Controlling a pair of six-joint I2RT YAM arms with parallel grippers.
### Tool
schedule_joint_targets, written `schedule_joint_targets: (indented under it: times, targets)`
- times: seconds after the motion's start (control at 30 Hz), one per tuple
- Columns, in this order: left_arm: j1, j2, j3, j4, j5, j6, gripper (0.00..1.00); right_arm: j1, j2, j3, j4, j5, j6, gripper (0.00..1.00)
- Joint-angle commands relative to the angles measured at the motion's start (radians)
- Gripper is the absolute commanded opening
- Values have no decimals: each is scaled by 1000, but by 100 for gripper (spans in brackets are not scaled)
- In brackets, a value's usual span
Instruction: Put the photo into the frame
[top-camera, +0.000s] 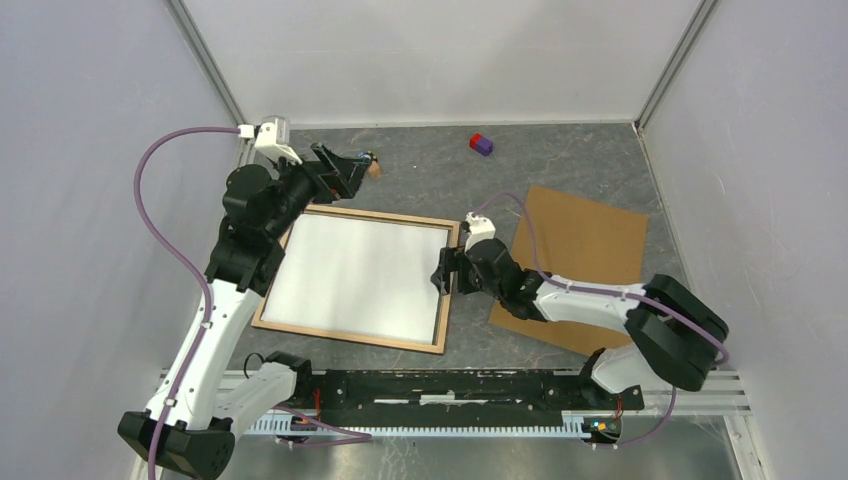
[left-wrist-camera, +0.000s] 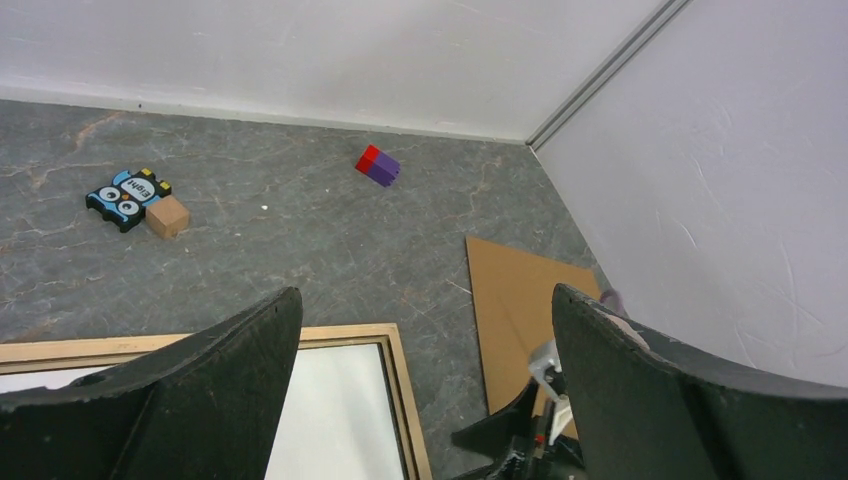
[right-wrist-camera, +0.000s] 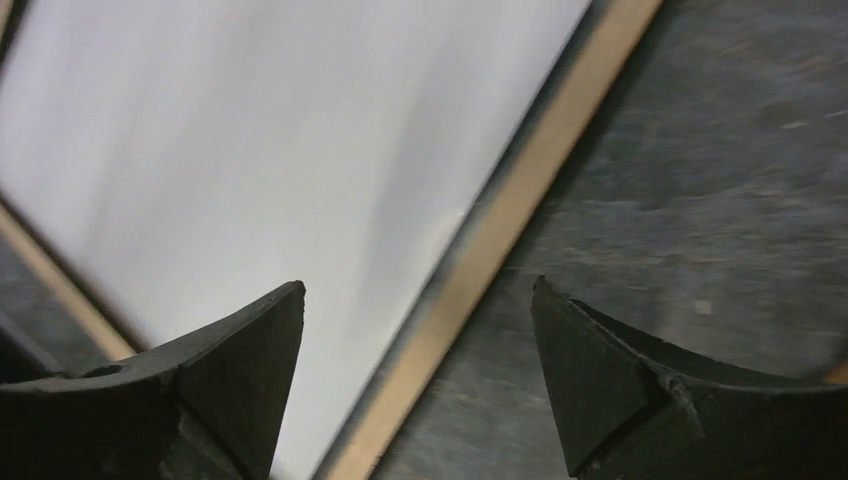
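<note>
Grey table (top-camera: 420, 165): white photo (top-camera: 360, 275), light-wood frame (top-camera: 347, 335)

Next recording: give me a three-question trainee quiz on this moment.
1. True or false: the photo lies white side up within the rails of the frame.
2. Which rail of the frame is the right gripper hovering over? A) near rail B) right rail C) far rail
3. Fill in: the brown backing board lies flat on the table to the frame's ____ side.
Key: 1 true; 2 B; 3 right.
</note>
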Motion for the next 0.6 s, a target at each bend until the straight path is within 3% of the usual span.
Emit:
schedule_joint_targets:
  times: [0.0, 0.27, 0.37, 0.57]
  targets:
    - [9, -9, -9, 50, 19, -39, 100, 7, -122, -8, -233, 323, -335, 92]
    - [7, 53, -30, 88, 73, -94, 100, -13, -249, -58, -411, 756, -506, 98]
    - [6, 131, -29, 100, 139, -132, 100, -53, -278, -90, -412, 790, -508, 98]
    - [-38, 366, 32, 81, 334, -167, 99, -214, -362, -180, -364, 695, -445, 98]
